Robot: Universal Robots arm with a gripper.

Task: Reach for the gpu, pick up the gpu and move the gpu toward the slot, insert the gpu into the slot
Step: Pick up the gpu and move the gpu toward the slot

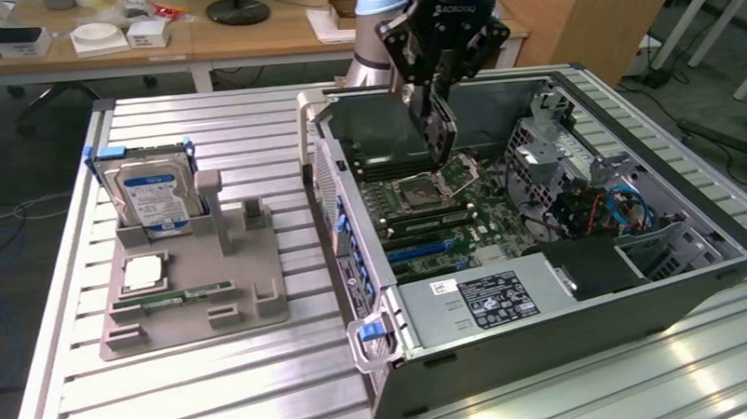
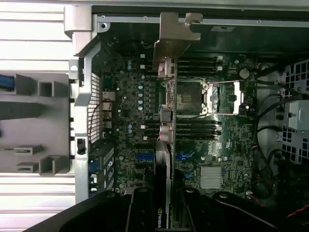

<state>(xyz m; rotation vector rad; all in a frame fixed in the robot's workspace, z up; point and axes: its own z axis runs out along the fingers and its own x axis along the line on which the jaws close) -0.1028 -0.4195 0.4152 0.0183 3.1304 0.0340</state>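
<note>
My gripper hangs over the open computer case and is shut on the gpu. The card is thin and dark and hangs on edge inside the case, above the motherboard near the CPU socket. In the wrist view the gpu runs edge-on from between my fingers up to its pale metal bracket. The gripper clamps it from both sides. Blue expansion slots lie on the board nearer the case's front corner, and in the wrist view a blue slot sits just beside the card's edge.
A grey holder tray at the exterior view's left carries a blue-labelled hard drive, a CPU and a memory stick. Inside the case are a drive cage, cables and a labelled power supply. A slatted metal table lies below.
</note>
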